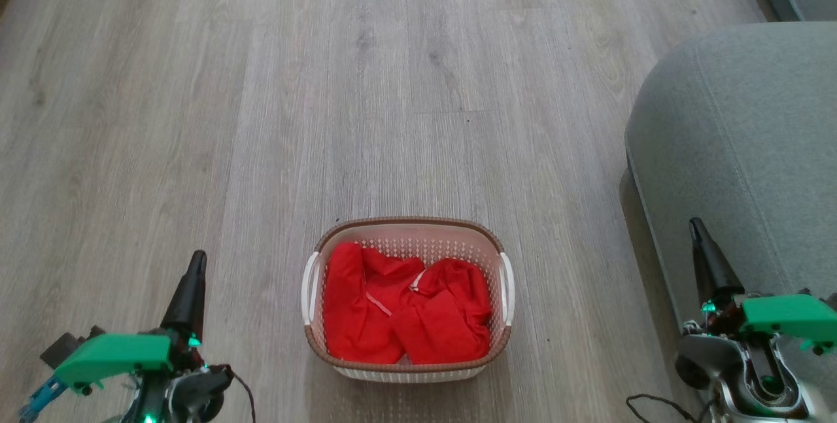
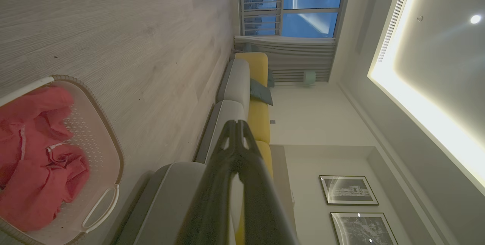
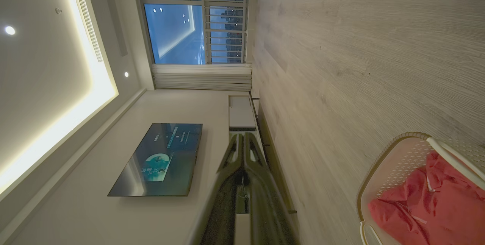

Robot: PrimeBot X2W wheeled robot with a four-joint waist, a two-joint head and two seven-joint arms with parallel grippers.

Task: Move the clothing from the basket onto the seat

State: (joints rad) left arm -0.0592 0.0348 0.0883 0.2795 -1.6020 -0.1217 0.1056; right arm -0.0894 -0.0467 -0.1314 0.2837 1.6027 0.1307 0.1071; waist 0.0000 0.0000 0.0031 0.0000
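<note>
1. A heap of bright red soft fabric clothing (image 1: 405, 312) with thin white trim lies crumpled inside a small oval cream plastic basket (image 1: 409, 221) with perforated walls and a brown woven-look rim. The heap reaches nearly from 1 white side handle (image 1: 309, 289) to the other.
2. The basket stands on a pale grey wood-grain plank floor (image 1: 327, 83), low in the middle of the head view, between the robot's 2 arms.
3. A large grey-green fabric-upholstered seat (image 1: 752, 148), with a rounded corner and a stitched seam, sits to the right of the basket, with bare floor between them.
4. The left pincer (image 1: 197, 259) hangs over the floor left of the basket. Its 2 long dark fingers are pressed together to 1 point, closed on nothing.
5. The right pincer (image 1: 694, 223) is likewise closed and empty, its tip showing against the seat's front edge.
6. In the left wrist view, a grey sofa with yellow back cushions (image 2: 237, 82) runs towards a dark blue window (image 2: 303, 2), and 2 framed pictures (image 2: 348, 190) hang on the wall.
7. In the right wrist view, a lit flat screen (image 3: 159, 158) is mounted on the opposite wall.
</note>
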